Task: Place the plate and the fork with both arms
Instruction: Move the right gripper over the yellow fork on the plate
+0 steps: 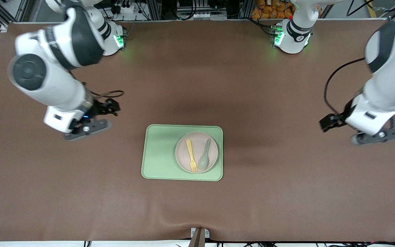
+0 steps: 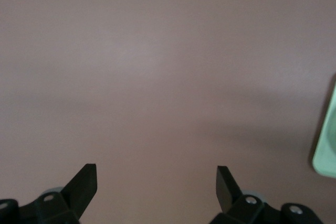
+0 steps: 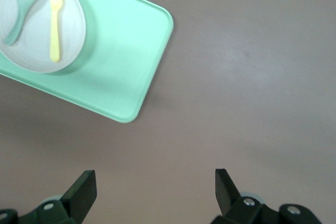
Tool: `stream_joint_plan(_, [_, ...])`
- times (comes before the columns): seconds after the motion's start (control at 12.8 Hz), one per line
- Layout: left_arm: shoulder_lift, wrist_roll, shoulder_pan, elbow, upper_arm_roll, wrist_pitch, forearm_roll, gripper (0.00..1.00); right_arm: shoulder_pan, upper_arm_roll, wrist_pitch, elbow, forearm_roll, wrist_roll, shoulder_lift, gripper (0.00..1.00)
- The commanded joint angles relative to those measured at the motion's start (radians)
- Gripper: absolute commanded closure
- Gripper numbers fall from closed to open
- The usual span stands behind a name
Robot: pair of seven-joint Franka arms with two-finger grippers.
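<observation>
- The plate (image 1: 196, 152) sits on the pale green tray (image 1: 159, 152), toward the left arm's end of it, mid-desk (image 1: 197, 85).
- The fork (image 1: 191, 155) lies on the plate, tines toward the front camera, with a green spoon (image 1: 204, 156) just beside it; the two slant toward each other, handles well apart and heads close.
- Left pincer (image 2: 156, 182) is up over bare desk at its own arm's end, fingers spread wide, holding nothing.
- Right pincer (image 3: 155, 182) mirrors it over bare desk at the other end, wide open and empty; its wrist view catches tray and plate well off.
- Both arms stand clear, but by my reading the fork pick is still due.
- For the fork pick, come down straight on the handle, fingers straddling it, clear of the spoon.
- Go slowly: a thin plastic fork may skate on the plate.
</observation>
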Motion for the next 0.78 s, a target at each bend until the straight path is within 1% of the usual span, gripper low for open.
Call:
stream_joint_plan(0.0, [-0.111,0.026,0.032,-0.041,-0.007,-0.113,-0.053,0.0,0.028,-0.01,0.101,0.03,0.067,-0.016,0.1,0.0])
stream_joint_plan(0.08, [-0.137,0.04,0.059,-0.04,-0.007,-0.121,-0.067,0.0,0.048,-0.01,0.167,0.032,0.116,-0.017,0.137,0.0])
stream_joint_plan(0.16, [-0.146,0.099,0.09,-0.037,-0.005,-0.121,-0.095,0.0,0.071,-0.01,0.229,0.032,0.144,-0.017,0.175,0.0])
stream_joint_plan(0.24, [-0.172,0.161,0.078,-0.043,0.019,-0.121,-0.107,0.0,0.106,-0.008,0.284,0.032,0.146,-0.016,0.212,0.0])
stream_joint_plan(0.31, [-0.185,0.187,0.022,-0.047,0.092,-0.13,-0.112,0.0,0.139,-0.007,0.336,0.032,0.146,-0.014,0.249,0.0])
stream_joint_plan(0.39, [-0.189,0.195,-0.038,-0.049,0.169,-0.167,-0.124,0.0,0.166,-0.007,0.379,0.032,0.147,-0.016,0.278,0.0])
stream_joint_plan(0.47, [-0.191,0.195,-0.049,-0.049,0.188,-0.19,-0.135,0.0,0.195,-0.007,0.436,0.032,0.146,-0.017,0.307,0.0])
stream_joint_plan(0.63, [-0.193,0.197,-0.045,-0.052,0.188,-0.192,-0.135,0.0,0.225,-0.007,0.597,0.047,0.144,-0.02,0.373,0.0])
stream_joint_plan(0.71, [-0.194,0.197,-0.046,-0.052,0.186,-0.192,-0.135,0.0,0.234,-0.007,0.638,0.055,0.143,-0.022,0.403,0.0])
